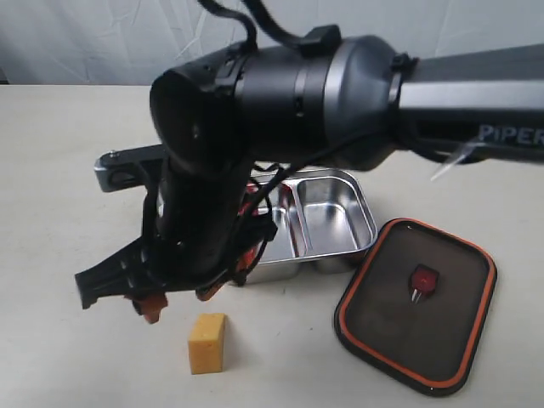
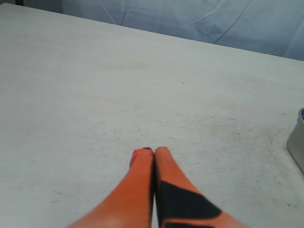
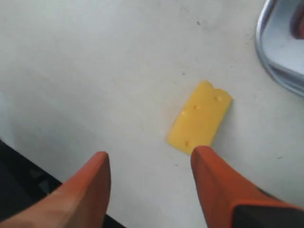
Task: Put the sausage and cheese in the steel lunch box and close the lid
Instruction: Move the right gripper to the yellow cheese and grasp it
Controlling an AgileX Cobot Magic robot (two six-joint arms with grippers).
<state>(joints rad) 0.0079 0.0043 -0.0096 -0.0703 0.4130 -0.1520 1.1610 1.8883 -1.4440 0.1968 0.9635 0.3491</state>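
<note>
Sausage (image 3: 299,21) apparently lies in box (image 1: 327,217), cheese (image 1: 207,342) waits on worktop (image 1: 68,170) near half-open, empty right gripper (image 3: 151,154), lid (image 1: 382,323) lies off, left gripper (image 2: 152,150) is closed on nothing.

Black-grey arm (image 1: 340,93), white PIPER lettering (image 1: 510,133), black cables (image 1: 249,24); orange fingers (image 3: 88,187), black patches.

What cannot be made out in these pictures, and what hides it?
Sausage: exterior view, the right arm covers the left compartment of the steel lunch box.
Most of the steel lunch box: both wrist views, cut off at the picture edge.
Left gripper: absent from the exterior view.
</note>
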